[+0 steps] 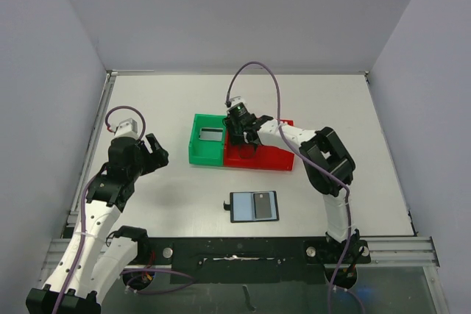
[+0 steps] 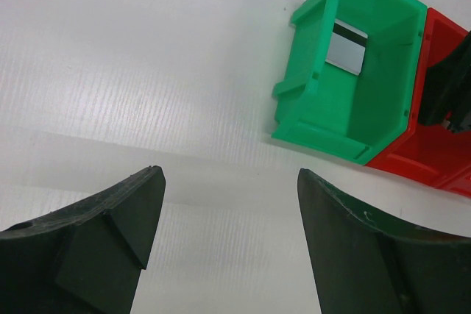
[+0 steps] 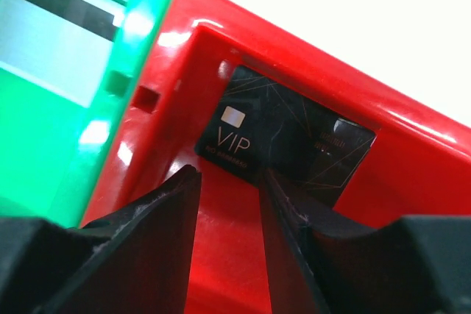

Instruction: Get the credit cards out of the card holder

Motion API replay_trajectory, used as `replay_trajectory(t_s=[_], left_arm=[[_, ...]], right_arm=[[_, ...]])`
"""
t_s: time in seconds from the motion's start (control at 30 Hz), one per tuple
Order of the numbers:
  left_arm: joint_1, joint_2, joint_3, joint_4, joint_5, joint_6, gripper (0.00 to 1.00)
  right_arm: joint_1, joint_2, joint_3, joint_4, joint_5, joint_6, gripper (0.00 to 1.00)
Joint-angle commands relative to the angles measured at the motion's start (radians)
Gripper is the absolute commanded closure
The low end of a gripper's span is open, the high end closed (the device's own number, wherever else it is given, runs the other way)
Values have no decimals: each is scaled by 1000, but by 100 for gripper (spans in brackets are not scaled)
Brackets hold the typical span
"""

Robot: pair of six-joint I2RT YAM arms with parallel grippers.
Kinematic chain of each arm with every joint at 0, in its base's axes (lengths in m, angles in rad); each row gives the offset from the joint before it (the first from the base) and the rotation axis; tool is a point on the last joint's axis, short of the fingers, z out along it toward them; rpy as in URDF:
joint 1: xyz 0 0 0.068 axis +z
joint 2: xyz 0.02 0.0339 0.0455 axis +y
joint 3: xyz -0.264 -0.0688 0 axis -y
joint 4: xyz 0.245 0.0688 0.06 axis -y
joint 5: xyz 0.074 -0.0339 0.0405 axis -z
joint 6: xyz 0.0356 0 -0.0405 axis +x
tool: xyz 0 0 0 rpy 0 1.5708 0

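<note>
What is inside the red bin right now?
A black card marked VIP lies in the red bin. The right gripper, jaws apart, covers the card's near edge and part of the bin floor, so anything under it cannot be seen.

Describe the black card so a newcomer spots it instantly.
Mid-table, a green bin and a red bin sit together. Look into the red one, under the right hand. The black card there reads VIP with thin gold lines; the green bin's grey card has a dark stripe.

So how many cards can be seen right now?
3: a grey card in the green bin, a black card in the red bin, a third card in the holder. More may be hidden inside it.
</note>
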Motion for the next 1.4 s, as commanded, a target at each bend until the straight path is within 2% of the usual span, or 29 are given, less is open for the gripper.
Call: replay_trajectory(t_s=[0.0,0.5,0.6,0.9,0.97,1.13,1.27,1.37], left_arm=[[4,-7,12,54,15,16,27],[4,12,13,55,28,20,27],[4,13,13,55,28,20,27],[4,24,12,58,44,21,27],[4,27,14,61,61,25,27],[4,7,18,92,166,39,27],[2,-19,21,129,328,-36,27],[-13,-45,4,230,445,-152,27]], right_arm=[[1,-123,28,-6,-48,-19,61],[59,-223,-149,-19,-45,73,62],[61,-244,-158,-69,-41,83,62],[53,-311,-201,-171,14,12,63],[47,-332,-194,-183,-18,-9,62],[52,-497,-241,-148,-83,16,58],[53,-705,-418,-65,-74,117,54],[50,-859,-577,-12,-60,207,48]])
